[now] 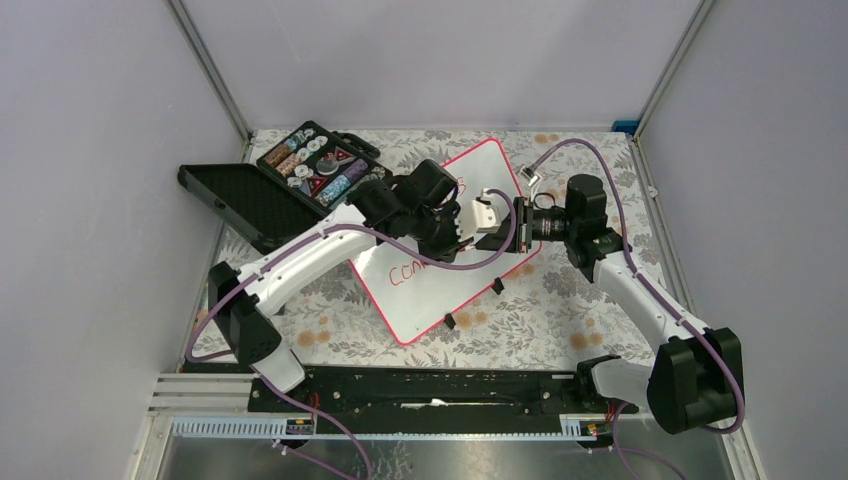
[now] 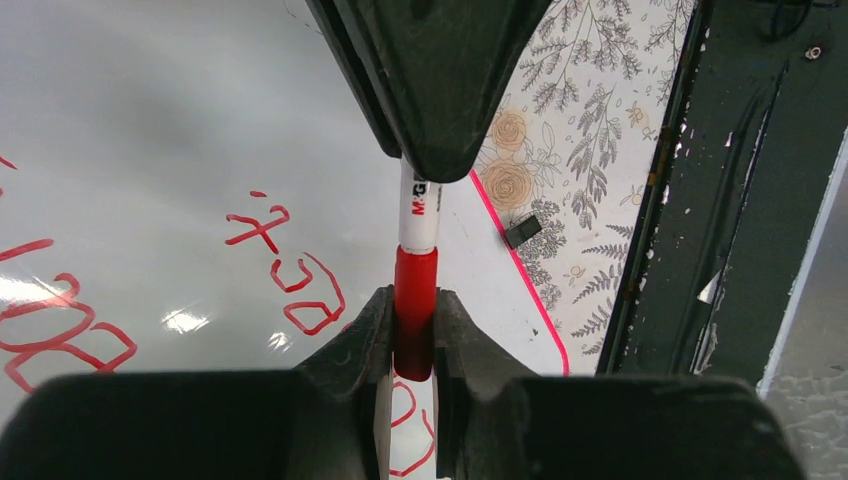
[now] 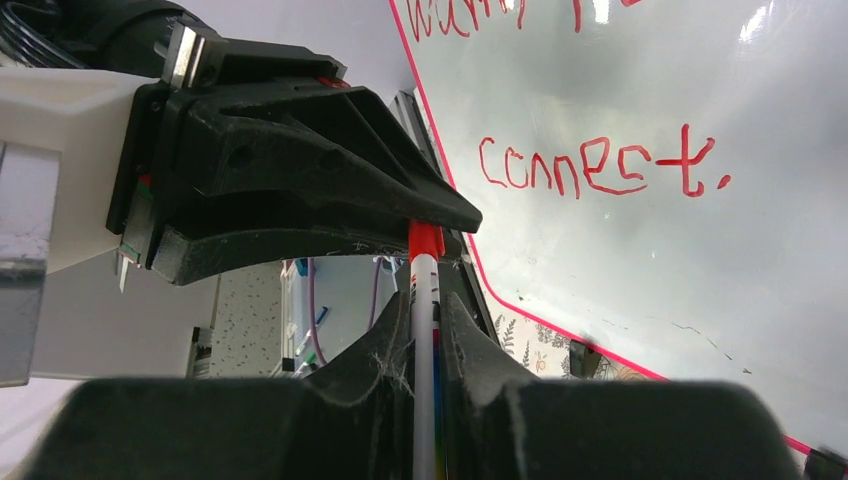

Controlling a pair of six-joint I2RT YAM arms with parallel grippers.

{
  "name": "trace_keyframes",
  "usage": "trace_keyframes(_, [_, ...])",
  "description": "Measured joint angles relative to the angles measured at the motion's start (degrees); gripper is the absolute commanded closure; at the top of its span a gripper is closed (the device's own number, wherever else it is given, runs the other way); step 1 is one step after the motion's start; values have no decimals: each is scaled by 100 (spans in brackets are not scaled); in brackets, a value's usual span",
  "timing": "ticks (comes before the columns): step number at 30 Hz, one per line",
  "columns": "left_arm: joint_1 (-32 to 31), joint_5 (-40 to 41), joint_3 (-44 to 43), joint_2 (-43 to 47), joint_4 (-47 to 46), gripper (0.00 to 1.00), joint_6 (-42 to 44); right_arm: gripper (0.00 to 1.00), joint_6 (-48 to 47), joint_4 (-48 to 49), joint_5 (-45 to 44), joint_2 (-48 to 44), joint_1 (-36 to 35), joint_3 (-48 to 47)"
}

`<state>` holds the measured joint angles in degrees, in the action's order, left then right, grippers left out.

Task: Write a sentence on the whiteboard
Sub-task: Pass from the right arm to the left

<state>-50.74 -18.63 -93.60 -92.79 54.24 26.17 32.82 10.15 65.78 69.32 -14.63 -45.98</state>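
Two end effectors (image 1: 487,222) clamping one marker (image 2: 415,270), whiteboard (image 2: 150,100) beneath

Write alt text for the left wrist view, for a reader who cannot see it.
The left gripper is closed on the red cap of a marker, whose white barrel the right gripper holds above. Beneath lies the whiteboard with red handwriting; a floral tablecloth shows at right.
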Motion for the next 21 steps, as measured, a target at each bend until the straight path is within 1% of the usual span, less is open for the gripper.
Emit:
trace_keyframes(14, [2,4,-273,-227,531,100,-142,100,-197,-125,-129,79,-225,0])
trace_keyframes(21, [4,-28,-315,-271,588,100,-225,100,-243,-142,-146,94,-275,-2])
